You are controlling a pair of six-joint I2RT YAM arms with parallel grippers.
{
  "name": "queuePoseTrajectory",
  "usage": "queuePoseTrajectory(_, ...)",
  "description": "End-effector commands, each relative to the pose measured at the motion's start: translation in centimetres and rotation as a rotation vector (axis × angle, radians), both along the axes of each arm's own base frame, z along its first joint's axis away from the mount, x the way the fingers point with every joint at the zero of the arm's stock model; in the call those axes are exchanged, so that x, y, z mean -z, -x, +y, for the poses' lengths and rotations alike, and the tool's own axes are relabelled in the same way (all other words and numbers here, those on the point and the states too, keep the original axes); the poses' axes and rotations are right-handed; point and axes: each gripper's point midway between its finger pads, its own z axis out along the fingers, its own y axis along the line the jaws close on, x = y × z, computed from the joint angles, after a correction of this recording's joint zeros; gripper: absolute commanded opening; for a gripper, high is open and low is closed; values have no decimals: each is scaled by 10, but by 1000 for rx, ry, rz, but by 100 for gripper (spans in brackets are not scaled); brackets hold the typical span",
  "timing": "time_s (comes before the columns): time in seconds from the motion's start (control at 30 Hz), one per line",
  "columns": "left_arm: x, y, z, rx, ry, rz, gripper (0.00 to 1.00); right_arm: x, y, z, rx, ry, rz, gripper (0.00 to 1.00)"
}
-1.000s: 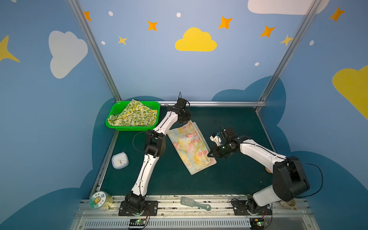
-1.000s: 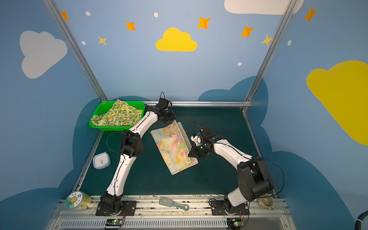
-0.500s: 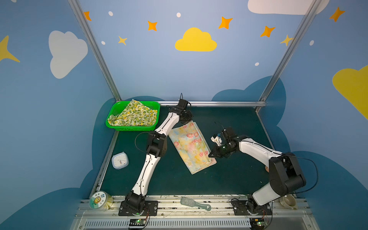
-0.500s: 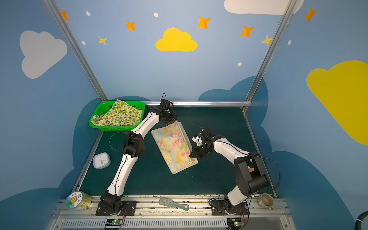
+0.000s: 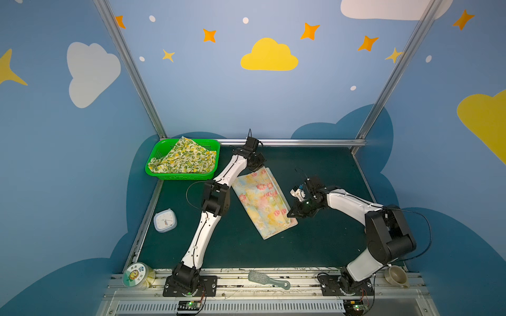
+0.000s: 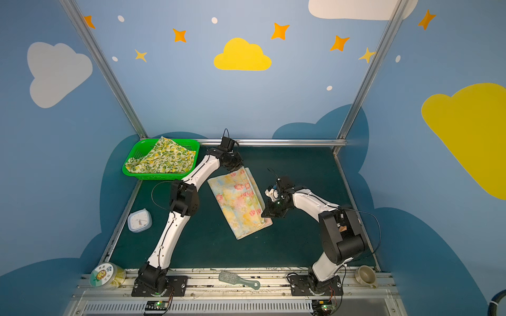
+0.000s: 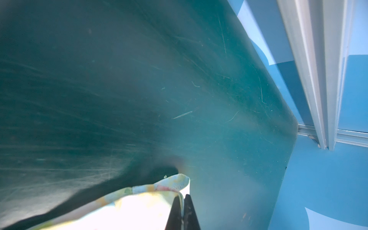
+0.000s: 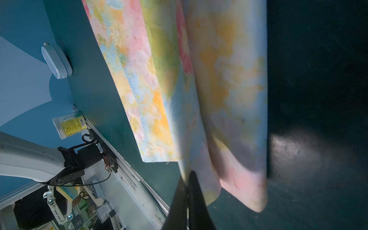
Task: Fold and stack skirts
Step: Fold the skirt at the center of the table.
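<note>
Two skirts are in view, and only one sits in a container: the lemon-print skirt (image 5: 183, 160) (image 6: 161, 160) lies loosely bunched inside the green basket (image 5: 180, 176) (image 6: 153, 176), filling most of it, with one corner rising over the far rim. Taking the pastel skirt (image 5: 262, 202) (image 6: 241, 202) as the landmark, the basket stands beyond its far end, off toward the left arm's side and apart from it. The pastel skirt itself lies folded into a long strip, set at a slant on the dark green desk (image 5: 315, 246). At its far corner the left gripper (image 5: 257, 166) (image 7: 182, 196) has its jaws closed, with the cloth's edge pinched between them in the left wrist view. At its near corner on the right arm's side, the right gripper (image 5: 290, 214) (image 8: 188, 175) is likewise clamped on a fold of the cloth, which curls up off the desk there in the right wrist view. The left arm's white forearm runs just beside the skirt, between it and the basket, and covers the basket's nearest corner in both top views. A pale blue clock (image 5: 165, 220) (image 8: 56, 61) lies well apart from the skirt on the left arm's side. Past the skirt's near end, along the metal rail, sit a round jar (image 5: 138, 276) (image 8: 68, 126) whose contents cannot be made out, a green brush (image 5: 267, 279) and a beige cup (image 5: 395, 275), none touching the skirt.
</note>
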Motion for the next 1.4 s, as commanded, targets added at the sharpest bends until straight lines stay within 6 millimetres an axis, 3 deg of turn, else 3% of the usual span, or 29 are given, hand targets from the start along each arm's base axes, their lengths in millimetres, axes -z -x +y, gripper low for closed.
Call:
queuePoseTrajectory(0.0, 2, -30, 21, -81, -30, -90, 4, 9, 29, -8, -12, 37, 143, 0)
queuePoseTrajectory(0.47, 13, -31, 20, -89, -22, -74, 4, 13, 27, -9, 2, 47, 165, 0)
queuePoseTrajectory(1.37, 6, -32, 6, -88, 12, -93, 4, 20, 26, -16, 28, 55, 196, 0)
